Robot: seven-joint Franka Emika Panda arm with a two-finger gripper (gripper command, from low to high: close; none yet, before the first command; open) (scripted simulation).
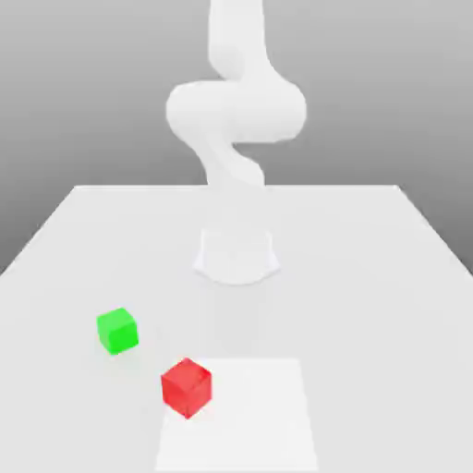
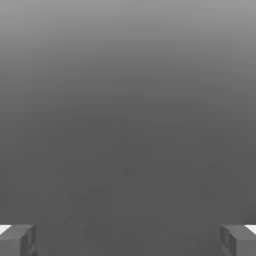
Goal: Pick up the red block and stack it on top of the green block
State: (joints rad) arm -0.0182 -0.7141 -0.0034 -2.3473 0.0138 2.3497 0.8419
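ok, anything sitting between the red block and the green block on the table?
Nothing visible. The red block and the green block sit apart on the table, with bare surface between them; green lies toward the exterior view's left.

Bare sim test scene: plain white table (image 1: 388, 277), flat grey backdrop, white robot arm (image 1: 236, 111).

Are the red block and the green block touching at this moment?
Apart. The exterior view shows bare table between the red block and the green block, which sits toward that view's left and farther back.
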